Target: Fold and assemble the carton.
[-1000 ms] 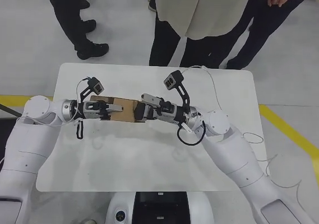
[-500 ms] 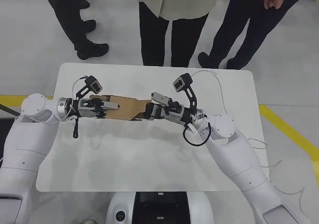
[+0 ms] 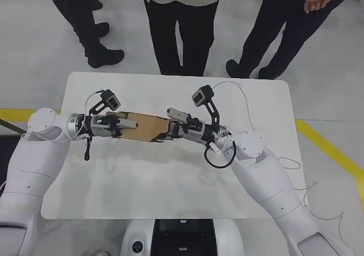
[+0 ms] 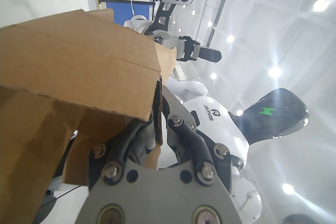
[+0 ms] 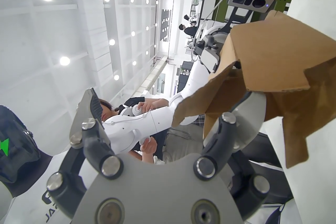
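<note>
Brown carton (image 3: 144, 125), only partly opened, over the desk (image 3: 169, 185) between 2 arms. The left gripper (image 4: 159, 114) pinches one end's flap. The right gripper (image 3: 171, 125) is spread wide at the other end. Likely mid-fold; the next move calls for pressing a flap inward.

White table, plain top, on a grey floor

Rectangular table (image 3: 169, 185) with rounded corners, matt white surface, standing on pale grey floor (image 3: 335, 64) marked with a yellow line (image 3: 336, 152) along both sides. Over the far half, near the middle, a brown carton (image 3: 144, 125), lying long side across; cannot tell if touching the surface or held above it. On the far right part, a thin white cable (image 3: 244, 102) in a loose curve, resting or hanging low, not clear which.
</note>
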